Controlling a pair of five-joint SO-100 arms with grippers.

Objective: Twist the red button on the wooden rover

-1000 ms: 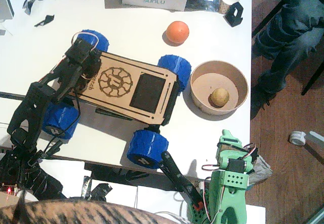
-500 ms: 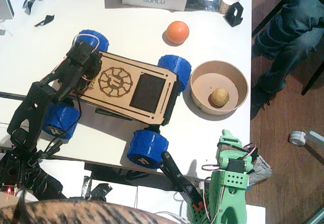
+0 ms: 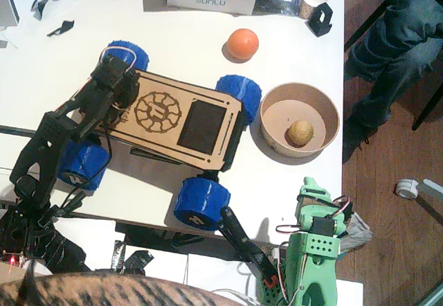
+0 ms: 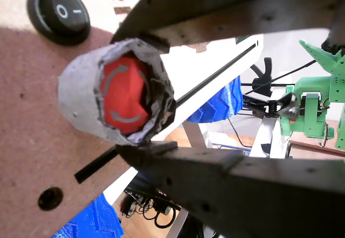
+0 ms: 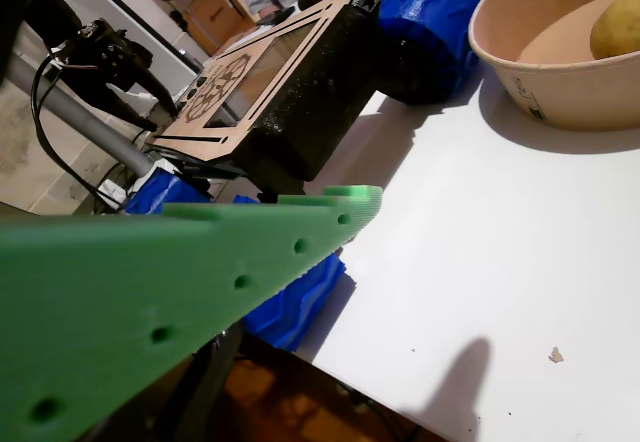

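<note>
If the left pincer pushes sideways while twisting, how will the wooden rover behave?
The wooden rover sits on four blue wheels, so it may roll or skid on the smooth table. Its plywood deck looks stiff, unlikely to flex.

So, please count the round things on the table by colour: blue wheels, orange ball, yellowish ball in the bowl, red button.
Blue wheels: 4
Orange ball: 1
Yellowish ball in the bowl: 1
Red button, between the left gripper's jaws: 1
Total: 7

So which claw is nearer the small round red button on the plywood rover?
Left. The left claw straddles the red button on the rover; the right claw sits at the table's near edge, well clear.
</note>
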